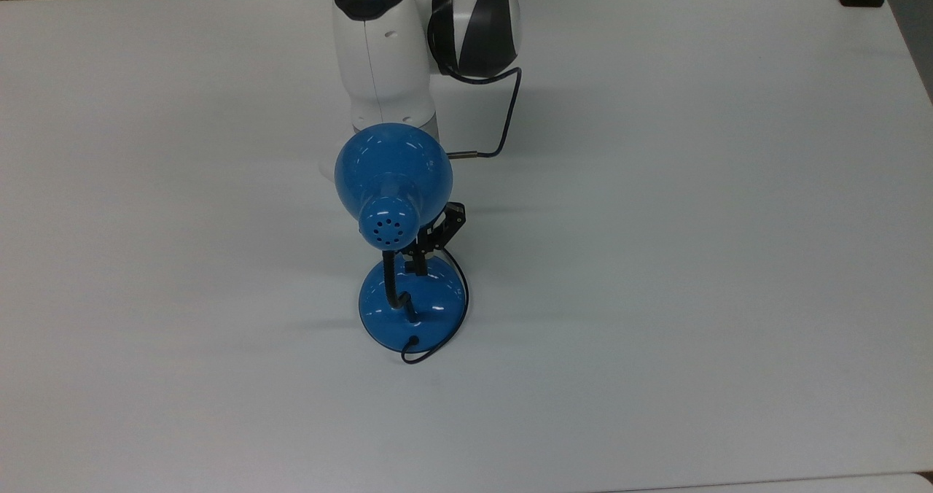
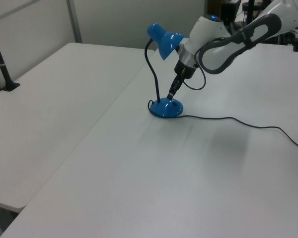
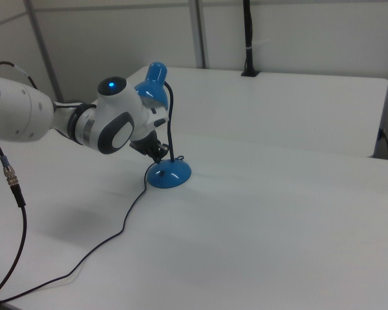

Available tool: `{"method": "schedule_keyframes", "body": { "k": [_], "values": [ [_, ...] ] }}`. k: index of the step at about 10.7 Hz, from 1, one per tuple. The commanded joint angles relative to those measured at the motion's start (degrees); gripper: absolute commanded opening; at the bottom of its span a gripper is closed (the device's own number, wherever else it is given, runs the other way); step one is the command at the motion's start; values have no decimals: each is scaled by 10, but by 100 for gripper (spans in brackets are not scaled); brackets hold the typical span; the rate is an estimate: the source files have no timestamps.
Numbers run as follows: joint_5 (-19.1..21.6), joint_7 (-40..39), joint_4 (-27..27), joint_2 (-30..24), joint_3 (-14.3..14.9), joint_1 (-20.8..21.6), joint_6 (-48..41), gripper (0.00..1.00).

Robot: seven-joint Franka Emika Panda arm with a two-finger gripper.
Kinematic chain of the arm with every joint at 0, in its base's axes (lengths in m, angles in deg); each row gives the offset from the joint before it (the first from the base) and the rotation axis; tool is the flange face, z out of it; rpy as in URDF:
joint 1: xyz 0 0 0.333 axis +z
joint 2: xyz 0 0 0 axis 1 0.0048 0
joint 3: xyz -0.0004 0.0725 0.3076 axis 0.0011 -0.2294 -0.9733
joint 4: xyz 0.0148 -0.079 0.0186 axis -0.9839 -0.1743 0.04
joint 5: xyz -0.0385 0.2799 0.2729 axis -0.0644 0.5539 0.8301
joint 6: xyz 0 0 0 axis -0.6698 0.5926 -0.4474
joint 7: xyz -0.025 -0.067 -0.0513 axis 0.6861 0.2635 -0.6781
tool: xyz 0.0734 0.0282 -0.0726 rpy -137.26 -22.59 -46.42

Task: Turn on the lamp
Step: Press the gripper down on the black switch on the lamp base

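A broad white table (image 1: 692,259) carries everything. The white and grey arm (image 2: 223,39) reaches in from the top view's upper edge, its far end cut off there, and its wrist is partly hidden behind the lamp's shade. The blue lamp (image 1: 393,176) stands near the table's middle, its round base (image 2: 166,108) flat on the surface and its black cord (image 2: 238,120) trailing off the left view's right edge. The gripper (image 2: 171,95) hangs just above the base, fingers drawn together on nothing; the base's switch cannot be made out.
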Motion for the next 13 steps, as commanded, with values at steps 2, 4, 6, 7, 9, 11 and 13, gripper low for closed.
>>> {"method": "schedule_keyframes", "body": {
  "k": [2,4,6,7,9,11,13],
  "values": [
    [4,-16,-36,-20,6,4,-13,0],
    [4,-18,-34,-18,6,2,-12,0],
    [4,-17,-33,-15,6,-2,-11,0],
    [4,-17,-32,-12,6,-1,-10,0],
    [4,-13,-27,-1,6,-1,-3,0],
    [5,-11,-20,4,6,-1,0,0],
    [6,-11,-19,10,6,-2,17,0]
  ]
}}
